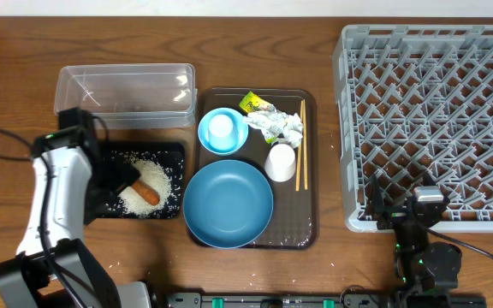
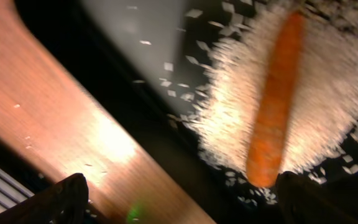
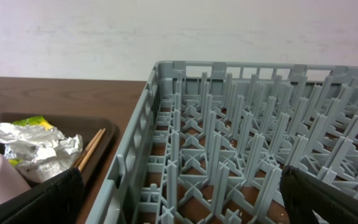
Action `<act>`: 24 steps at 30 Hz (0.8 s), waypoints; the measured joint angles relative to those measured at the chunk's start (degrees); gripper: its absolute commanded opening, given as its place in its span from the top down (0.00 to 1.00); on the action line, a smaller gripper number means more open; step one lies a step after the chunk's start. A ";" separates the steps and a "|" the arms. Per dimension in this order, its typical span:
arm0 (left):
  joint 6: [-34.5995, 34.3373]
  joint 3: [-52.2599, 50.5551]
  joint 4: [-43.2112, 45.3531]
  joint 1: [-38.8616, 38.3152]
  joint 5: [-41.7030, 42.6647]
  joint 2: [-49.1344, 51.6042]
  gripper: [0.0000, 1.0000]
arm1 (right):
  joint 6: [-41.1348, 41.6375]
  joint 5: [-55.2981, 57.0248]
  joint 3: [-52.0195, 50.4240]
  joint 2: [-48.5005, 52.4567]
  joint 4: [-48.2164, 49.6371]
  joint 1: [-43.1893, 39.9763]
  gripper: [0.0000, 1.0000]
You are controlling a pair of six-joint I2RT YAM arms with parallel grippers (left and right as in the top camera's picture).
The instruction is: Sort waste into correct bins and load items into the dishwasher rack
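Observation:
The orange carrot (image 1: 148, 192) lies on the heap of white rice (image 1: 163, 175) in the black tray (image 1: 174, 152). My left gripper (image 1: 120, 182) is open and empty over the tray's left edge. In the left wrist view the carrot (image 2: 275, 106) and rice (image 2: 334, 74) lie just ahead of its jaws (image 2: 185, 208). The clear tub (image 1: 125, 90) is empty. The blue plate (image 1: 228, 204), the light-blue bowl (image 1: 208, 135) holding a white cup (image 1: 221, 127), a second cup (image 1: 281, 161), chopsticks (image 1: 300, 145), crumpled paper (image 1: 282, 128) and wrapper (image 1: 255, 104) sit on the brown tray. My right gripper (image 1: 400, 210) is open at the grey rack's (image 1: 430, 111) near edge.
The brown serving tray (image 1: 308, 231) lies between the black tray and the rack. Loose rice grains are scattered on the table (image 2: 61, 106) beside the black tray. The right wrist view shows the rack (image 3: 241, 143), the paper (image 3: 36, 146) and the chopsticks (image 3: 91, 148).

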 measured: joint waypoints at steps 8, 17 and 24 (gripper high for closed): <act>-0.02 0.02 -0.04 5.46 -0.02 0.00 0.00 | 0.00 0.00 0.00 0.00 -0.02 0.00 0.01; -0.02 0.00 -0.04 5.49 0.00 0.00 0.00 | 0.00 0.00 0.00 0.00 -0.02 0.00 0.01; -0.02 0.00 -0.04 5.49 0.00 0.00 0.00 | 0.07 -0.13 0.00 0.00 0.00 0.00 0.01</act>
